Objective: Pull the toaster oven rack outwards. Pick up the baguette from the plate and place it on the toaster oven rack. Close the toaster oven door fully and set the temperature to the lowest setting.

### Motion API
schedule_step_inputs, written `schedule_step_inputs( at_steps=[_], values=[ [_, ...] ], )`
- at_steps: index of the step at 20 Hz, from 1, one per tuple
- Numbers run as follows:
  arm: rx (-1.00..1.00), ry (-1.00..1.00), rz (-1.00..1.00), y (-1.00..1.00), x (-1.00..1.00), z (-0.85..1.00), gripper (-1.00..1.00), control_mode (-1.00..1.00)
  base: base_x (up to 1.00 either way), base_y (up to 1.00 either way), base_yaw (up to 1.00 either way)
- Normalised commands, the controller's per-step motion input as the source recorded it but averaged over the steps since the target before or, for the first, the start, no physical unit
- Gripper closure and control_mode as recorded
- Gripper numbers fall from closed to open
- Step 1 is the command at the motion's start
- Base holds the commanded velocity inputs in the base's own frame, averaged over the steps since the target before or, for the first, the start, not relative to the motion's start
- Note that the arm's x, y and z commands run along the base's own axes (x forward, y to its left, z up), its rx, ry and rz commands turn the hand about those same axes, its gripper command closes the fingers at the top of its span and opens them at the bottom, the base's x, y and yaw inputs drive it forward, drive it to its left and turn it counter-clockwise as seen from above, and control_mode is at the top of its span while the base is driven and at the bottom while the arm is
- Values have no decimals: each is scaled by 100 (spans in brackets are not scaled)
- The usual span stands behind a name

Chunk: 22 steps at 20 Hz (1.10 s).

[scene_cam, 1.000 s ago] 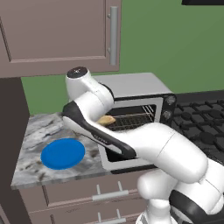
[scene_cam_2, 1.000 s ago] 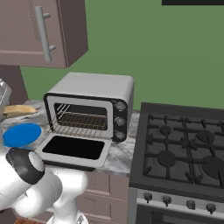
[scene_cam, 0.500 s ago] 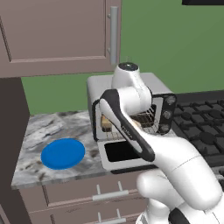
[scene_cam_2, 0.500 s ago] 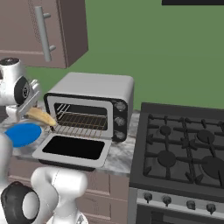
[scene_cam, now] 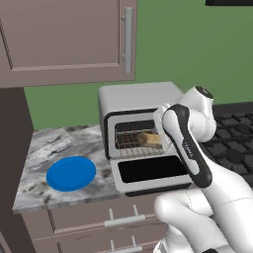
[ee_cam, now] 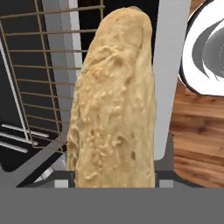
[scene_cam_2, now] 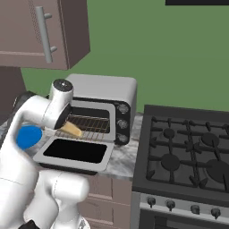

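Left base view shows the big toaster oven on the table with its toaster oven door flat open, and the baguette sits just over the toaster oven rack, far from the blue plate. The claw is clamped on the baguette, whose long side points straight ahead of it. The arm hides the claw's tips and whether the bread touches the wires.
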Motion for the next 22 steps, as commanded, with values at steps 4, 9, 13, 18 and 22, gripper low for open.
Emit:
schedule_step_inputs(
  at_steps=[4, 9, 13, 18, 22],
  values=[
    [0, -16, 37, -52, 13, -13, 100, -100, 0, 0, 0],
    [-6, -4, 4, -2, 2, -3, 100, -100, 0, 0, 0],
    [-14, 2, -19, 4, 13, 0, 100, -100, 0, 0, 0],
    [-20, 2, -28, 0, 20, 2, 100, -100, 0, 0, 0],
    [-17, -1, -31, 1, 16, 0, 100, -100, 0, 0, 0]
  ],
)
